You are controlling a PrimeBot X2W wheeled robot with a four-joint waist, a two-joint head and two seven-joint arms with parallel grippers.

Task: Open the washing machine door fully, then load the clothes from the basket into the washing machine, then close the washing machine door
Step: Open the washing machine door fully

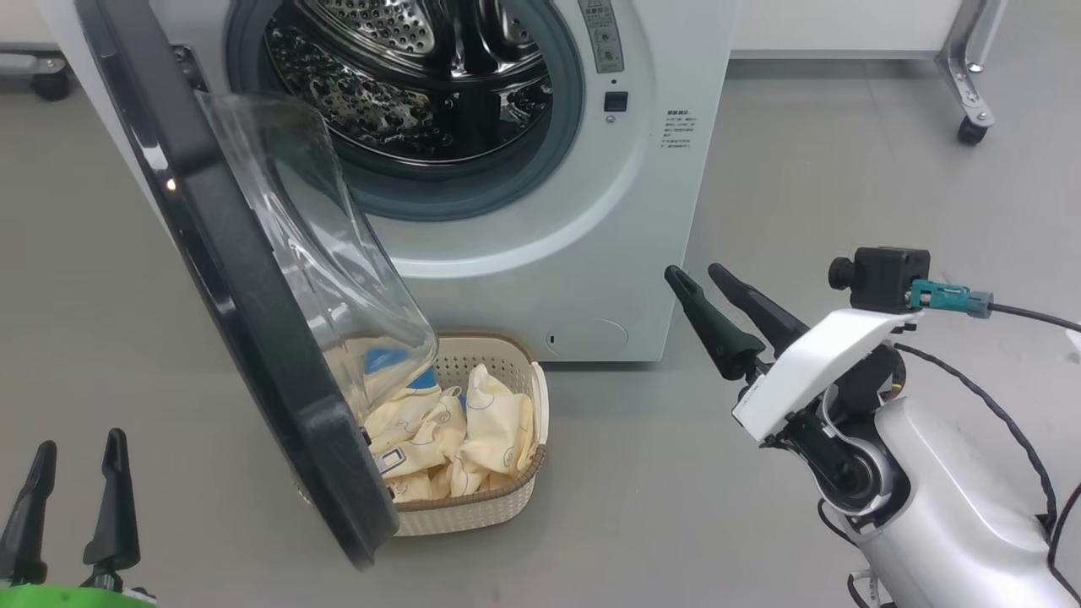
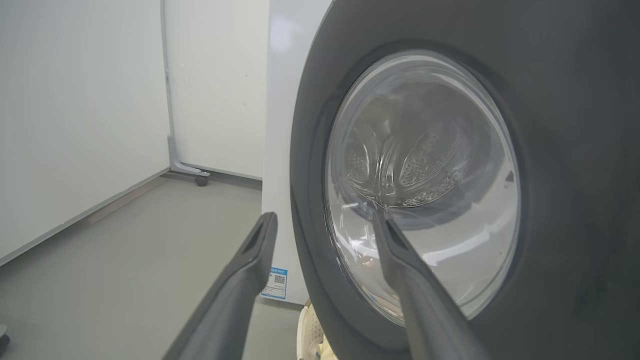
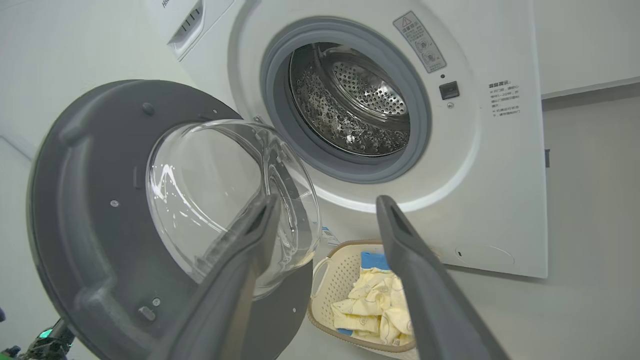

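Note:
The white washing machine (image 1: 549, 253) stands ahead with its steel drum (image 1: 422, 76) exposed. Its door (image 1: 253, 338), black-rimmed with a clear glass bowl (image 1: 321, 253), hangs swung out to the left, partly over the basket. The cream basket (image 1: 507, 498) sits on the floor below the opening, full of pale yellow clothes (image 1: 456, 439) with a blue band. My left gripper (image 1: 76, 460) is open at the lower left, outside the door (image 2: 550, 200). My right gripper (image 1: 697, 272) is open to the right of the machine, pointing toward the machine's front.
Grey floor (image 1: 802, 211) spreads around the machine. A wheeled metal frame leg (image 1: 971, 110) stands at the back right, another caster (image 1: 51, 84) at the back left. White wall panels (image 2: 75, 125) line the left side. A dark cable (image 1: 1013, 422) runs along my right arm.

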